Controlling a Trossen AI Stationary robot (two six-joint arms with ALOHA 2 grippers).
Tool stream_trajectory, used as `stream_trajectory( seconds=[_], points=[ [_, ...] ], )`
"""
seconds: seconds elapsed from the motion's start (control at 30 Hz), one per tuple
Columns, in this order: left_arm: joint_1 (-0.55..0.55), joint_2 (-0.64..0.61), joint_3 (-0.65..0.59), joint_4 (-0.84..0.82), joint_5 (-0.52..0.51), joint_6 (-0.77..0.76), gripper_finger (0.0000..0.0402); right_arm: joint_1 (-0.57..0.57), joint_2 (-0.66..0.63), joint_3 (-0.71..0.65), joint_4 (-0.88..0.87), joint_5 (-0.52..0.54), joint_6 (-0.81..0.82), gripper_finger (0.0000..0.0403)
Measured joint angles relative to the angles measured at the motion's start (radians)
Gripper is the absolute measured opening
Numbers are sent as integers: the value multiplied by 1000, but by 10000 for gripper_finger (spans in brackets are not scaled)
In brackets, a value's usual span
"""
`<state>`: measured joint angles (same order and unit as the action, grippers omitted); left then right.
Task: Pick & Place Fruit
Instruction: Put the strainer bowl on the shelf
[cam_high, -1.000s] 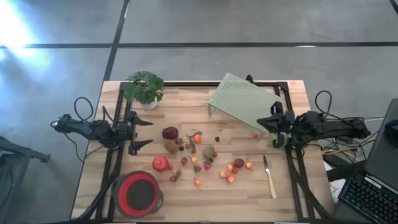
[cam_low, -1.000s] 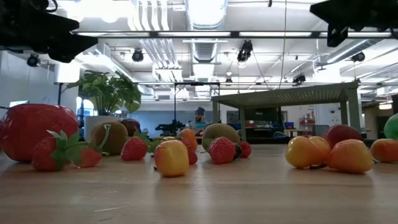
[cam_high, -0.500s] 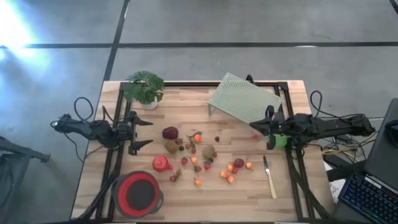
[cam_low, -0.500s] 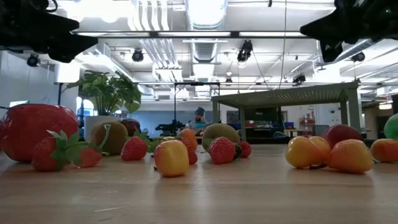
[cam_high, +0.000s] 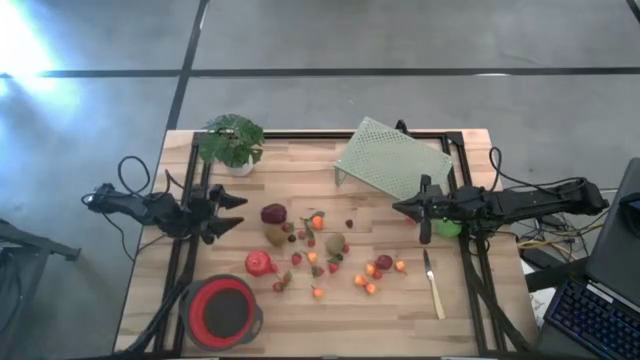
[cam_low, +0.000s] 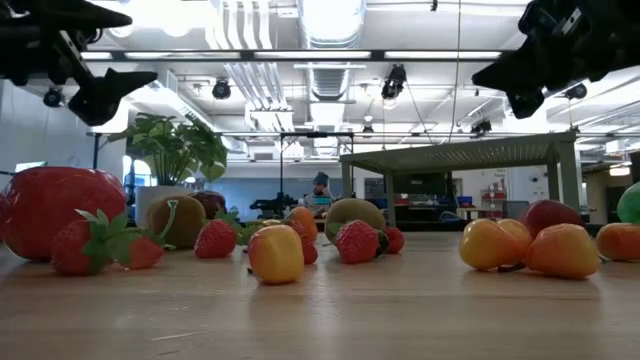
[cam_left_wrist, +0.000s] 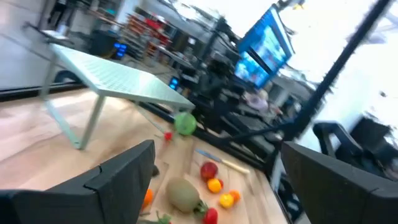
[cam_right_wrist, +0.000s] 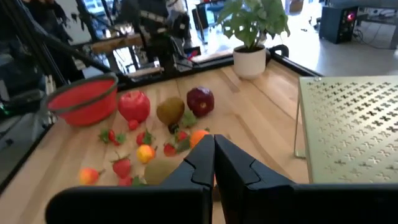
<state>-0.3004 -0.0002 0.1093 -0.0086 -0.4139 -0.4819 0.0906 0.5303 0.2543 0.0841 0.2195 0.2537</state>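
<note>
The fruit (cam_high: 318, 250) is lying scattered mid-table; small, light, hard-looking toy pieces, likely rolling easily, so pinching each across its middle looks safest. The left gripper (cam_high: 232, 212), fingers spread, is hanging at nine o'clock of the pile; the right gripper (cam_high: 424, 212), pressed together and empty, at three. A knife (cam_high: 432, 284) is lying at four o'clock, a perforated green stand (cam_high: 392, 160) at one, a red bowl (cam_high: 222, 311) at seven.

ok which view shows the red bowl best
The high view: the red bowl shows whole, rim and inside, at the table's near left corner. The right wrist view shows it side-on, beyond the fruit. The low and left wrist views don't show it.
</note>
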Motion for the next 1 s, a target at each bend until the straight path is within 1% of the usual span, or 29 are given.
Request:
stream_trajectory(
  seconds=[0.17, 0.27, 0.3, 0.37, 0.47, 0.6, 0.67, 0.8, 0.9, 1.0],
  points=[
    [0, 0, 0, 0, -77, 13, 355, 0, 29, 0, 2, 1, -11, 8],
    [0, 3, 0, -5, -75, 8, 355, 0, 41, 0, 3, 25, 14, 8],
    [0, 5, 0, -9, -60, -27, 355, 0, 47, 0, 3, 38, 21, 8],
    [-1, 9, 0, -5, 16, -47, 355, 0, 57, 0, 3, 67, 34, 8],
    [-1, 11, 0, 10, 120, 20, 355, 0, 70, 0, 4, 98, 73, 8],
    [-2, 16, 0, 20, 224, 72, 355, 1, 82, 0, 4, 98, 105, 8],
    [-2, 16, 0, 56, 241, 85, 355, 0, 88, 0, 1, 98, 112, 8],
    [0, 27, 4, 132, 236, 110, 355, 1, 103, 0, -1, 98, 112, 8],
    [-2, 60, 68, 71, 233, 140, 355, 1, 114, 0, -13, 95, 110, 8],
    [-2, 139, 210, -79, 220, 161, 355, 1, 115, 0, -51, 94, 113, 8]
  ],
)
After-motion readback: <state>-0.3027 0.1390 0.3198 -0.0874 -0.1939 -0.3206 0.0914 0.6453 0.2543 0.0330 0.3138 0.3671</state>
